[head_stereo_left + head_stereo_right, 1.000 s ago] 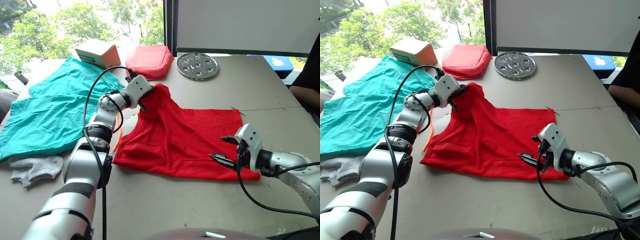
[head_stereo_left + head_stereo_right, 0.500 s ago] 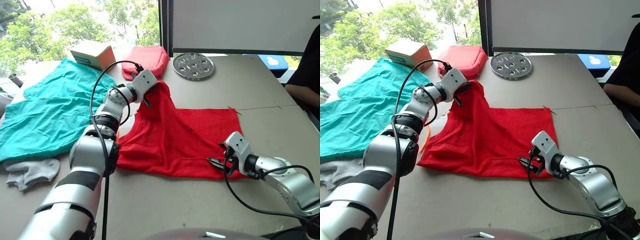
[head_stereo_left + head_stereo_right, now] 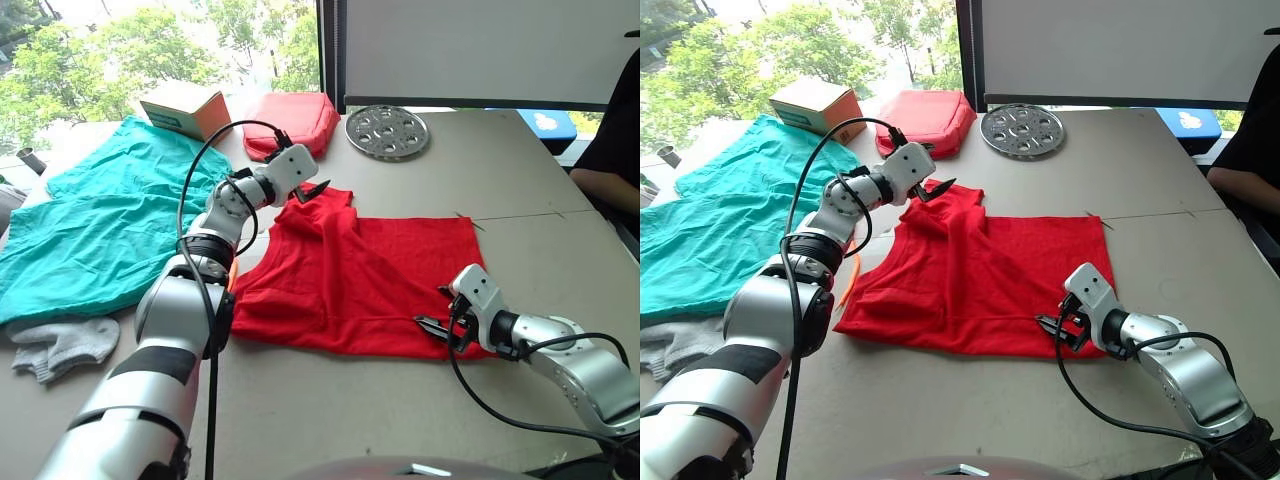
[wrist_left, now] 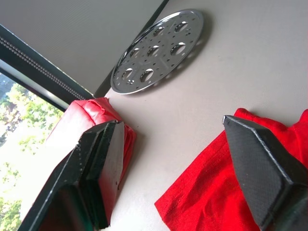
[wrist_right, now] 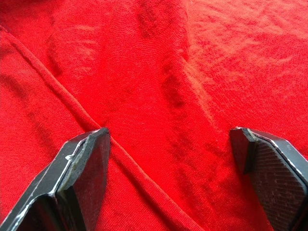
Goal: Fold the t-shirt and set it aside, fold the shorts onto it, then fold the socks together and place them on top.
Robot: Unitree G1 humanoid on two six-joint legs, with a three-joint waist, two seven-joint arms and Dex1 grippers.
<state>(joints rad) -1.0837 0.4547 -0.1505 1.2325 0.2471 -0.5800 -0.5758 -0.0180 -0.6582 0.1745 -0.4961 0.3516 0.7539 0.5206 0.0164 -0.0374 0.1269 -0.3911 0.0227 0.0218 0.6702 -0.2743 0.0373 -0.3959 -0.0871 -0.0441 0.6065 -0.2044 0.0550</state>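
— Red cloth in the middle of the table (image 3: 520, 150): that's the t-shirt (image 3: 370, 275), lying mostly flat, with its far left corner bunched into a low hump. What do you have on the arms?

— I see my left gripper (image 3: 318, 189) just above that bunched corner, fingers spread, nothing between them. From its wrist camera, the red edge lies beside one finger, not clamped.

— And the right?

— My right gripper (image 3: 1052, 327) is low at the t-shirt's near right hem, fingers spread wide over the cloth. A seam runs between them in the wrist view; nothing pinched.

— Other garments?

— I have the shorts (image 3: 95, 225) spread out to the left, teal, well apart from the t-shirt. The socks (image 3: 62, 343) lie at the shorts' near edge.

— Anything behind?

— A padded red pouch (image 3: 295, 120), a perforated metal disc (image 3: 388, 131) and a cardboard box (image 3: 185, 105) near the window. A person's arm (image 3: 610, 185) rests at the right edge.
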